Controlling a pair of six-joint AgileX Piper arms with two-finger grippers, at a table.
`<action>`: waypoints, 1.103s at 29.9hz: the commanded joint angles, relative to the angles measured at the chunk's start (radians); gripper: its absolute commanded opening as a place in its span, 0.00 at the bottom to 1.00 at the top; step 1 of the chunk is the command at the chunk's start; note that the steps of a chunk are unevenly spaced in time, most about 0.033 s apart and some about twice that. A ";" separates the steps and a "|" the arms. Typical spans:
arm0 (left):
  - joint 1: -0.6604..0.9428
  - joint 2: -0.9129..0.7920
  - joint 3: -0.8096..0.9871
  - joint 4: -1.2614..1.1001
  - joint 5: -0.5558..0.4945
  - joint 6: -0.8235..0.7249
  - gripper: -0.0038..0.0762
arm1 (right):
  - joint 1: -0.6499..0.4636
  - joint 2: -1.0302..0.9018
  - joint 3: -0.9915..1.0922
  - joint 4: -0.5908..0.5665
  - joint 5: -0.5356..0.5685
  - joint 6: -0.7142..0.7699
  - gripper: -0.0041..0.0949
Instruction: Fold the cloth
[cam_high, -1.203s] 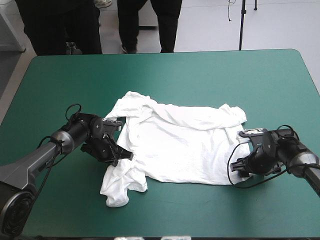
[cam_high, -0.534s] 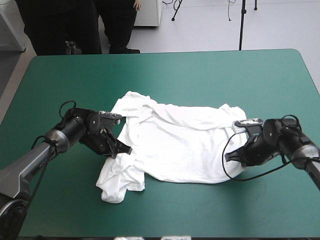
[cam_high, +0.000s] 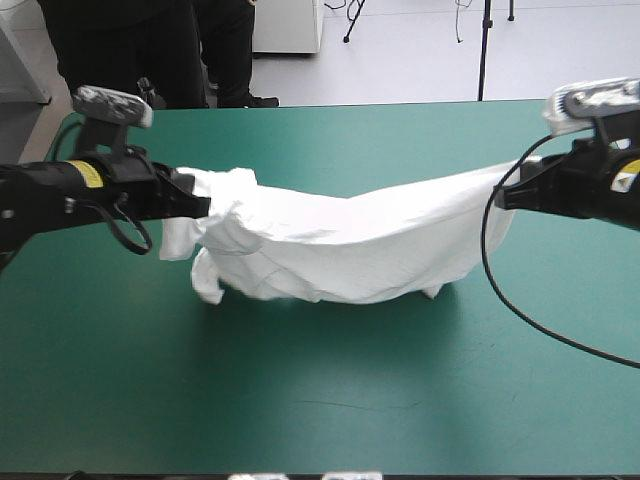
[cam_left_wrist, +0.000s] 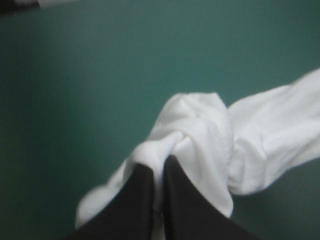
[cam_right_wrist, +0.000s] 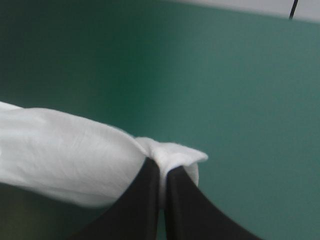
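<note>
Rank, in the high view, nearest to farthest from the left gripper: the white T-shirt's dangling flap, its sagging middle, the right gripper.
From the left gripper:
1. Dangling flap of the white T-shirt, hanging just under it.
2. Sagging middle, midway along.
3. Right gripper, at the opposite end.

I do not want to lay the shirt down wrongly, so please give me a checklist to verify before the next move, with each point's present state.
1. Left claw shut on the T-shirt: ok.
2. Right claw shut on the T-shirt: ok.
3. T-shirt hanging smooth between the claws: not ok, it sags and is bunched near the left claw.
4. Lowest folds lifted off the table: cannot tell.
5. Which corners are held: cannot tell, the cloth is bunched at both grips.
</note>
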 joint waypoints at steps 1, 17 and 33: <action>-0.001 -0.035 -0.222 -0.023 -0.050 -0.007 0.04 | -0.005 -0.035 -0.185 0.009 -0.068 0.003 0.02; -0.001 -0.072 -0.726 -0.157 0.056 0.022 0.04 | -0.005 -0.148 -0.489 0.192 -0.117 -0.035 0.02; -0.001 -0.154 -0.492 -0.162 0.057 -0.017 0.04 | -0.005 -0.243 -0.297 0.209 0.002 0.051 0.02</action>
